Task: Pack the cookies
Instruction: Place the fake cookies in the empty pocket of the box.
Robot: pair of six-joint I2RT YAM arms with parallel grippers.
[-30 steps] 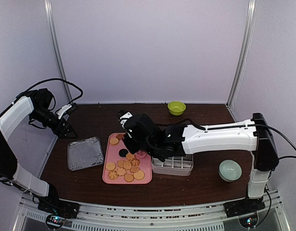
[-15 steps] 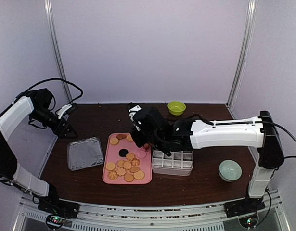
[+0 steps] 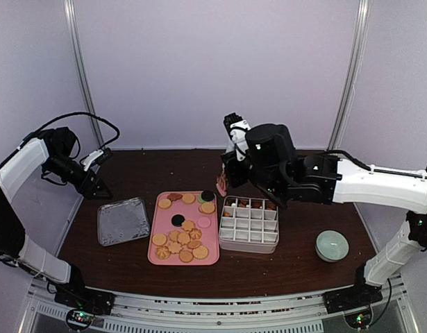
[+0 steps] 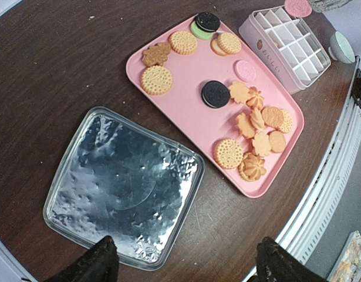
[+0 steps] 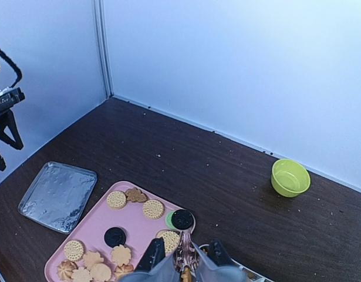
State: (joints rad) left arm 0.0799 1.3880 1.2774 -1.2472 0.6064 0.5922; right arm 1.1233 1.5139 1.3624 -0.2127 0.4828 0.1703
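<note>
A second ago the right arm was low over the pink tray. Now it reaches raised above the far-left corner of the compartment box, the right pincer pinching one pink cookie edge-on, so we judge the drop comes next. The remaining cookies lie on the tray, a few in the box's far row. The left arm is unchanged, its left pincer spread above the foil tray on the surface.
</note>
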